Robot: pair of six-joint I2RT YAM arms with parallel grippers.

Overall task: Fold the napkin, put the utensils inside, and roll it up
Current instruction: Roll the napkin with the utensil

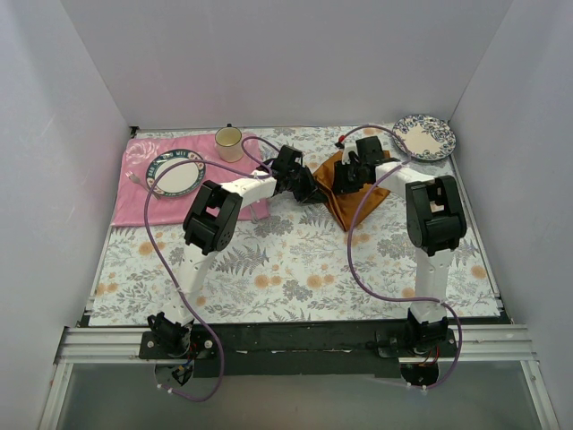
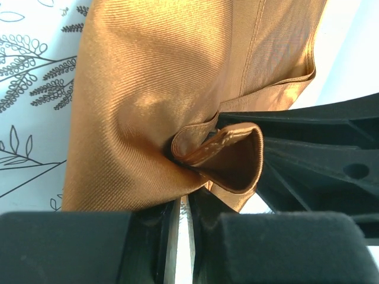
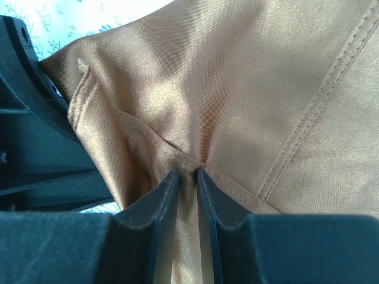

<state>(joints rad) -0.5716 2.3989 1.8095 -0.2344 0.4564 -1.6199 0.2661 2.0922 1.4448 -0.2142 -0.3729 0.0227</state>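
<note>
I am clamping my left gripper [image 2: 185, 204] onto a folded hem of the napkin [image 2: 148, 89]. My right gripper [image 3: 188, 177] is pinching a stitched edge of it, just beside the left.

The napkin [image 1: 345, 204] lies far-centre on the table [image 1: 295, 269]. The left plate [image 1: 175, 173] and cup [image 1: 229, 142] sit on the placemat [image 1: 132, 199]. The right plate [image 1: 423, 137] is in the far-right corner.

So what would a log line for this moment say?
step: fold napkin | left gripper: shut on napkin | right gripper: shut on napkin
</note>
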